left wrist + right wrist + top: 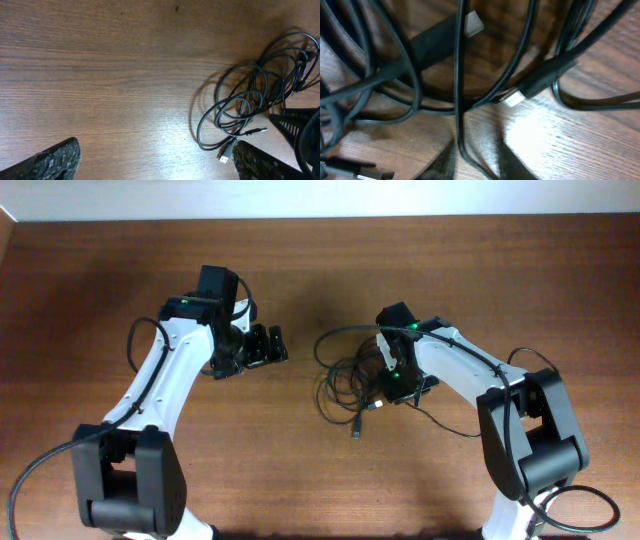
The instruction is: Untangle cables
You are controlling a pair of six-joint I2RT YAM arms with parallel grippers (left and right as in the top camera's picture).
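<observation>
**Item 1: right gripper (475, 157).** It sits directly over the cables (345, 375), at the right side of the knot. The jaws are parted a little. One strand (460, 100) runs down between them. The gap looks wider than the strand, so I judge it straddled rather than pinched.

**Item 2: the cables.** They lie as one loose knotted coil on the table (300, 270), thin black cords looped over and through each other.
- In the right wrist view, several strands cross under the gripper.
- A silver plug tip (512, 99) lies among those crossings, and a second plug (472, 22) lies beyond it.
- In the left wrist view, a plug end (257, 131) and another plug end (225, 159) stick out at the edge of the knot.

**Item 3: left gripper (272, 345).** It is well apart from the knot, on its left side and facing it. The fingers are spread wide, with bare wood between them and nothing held.

**Progress (judged).**
- Done: nothing that shows. No cord lies apart from the knot, and every loop remains interlaced.
- In hand: the right arm is lining up on a single strand inside the knot.
- Left to do: practically everything. A strand must be gripped and drawn out, the rest held down meanwhile, and all the cords laid out separately.
</observation>
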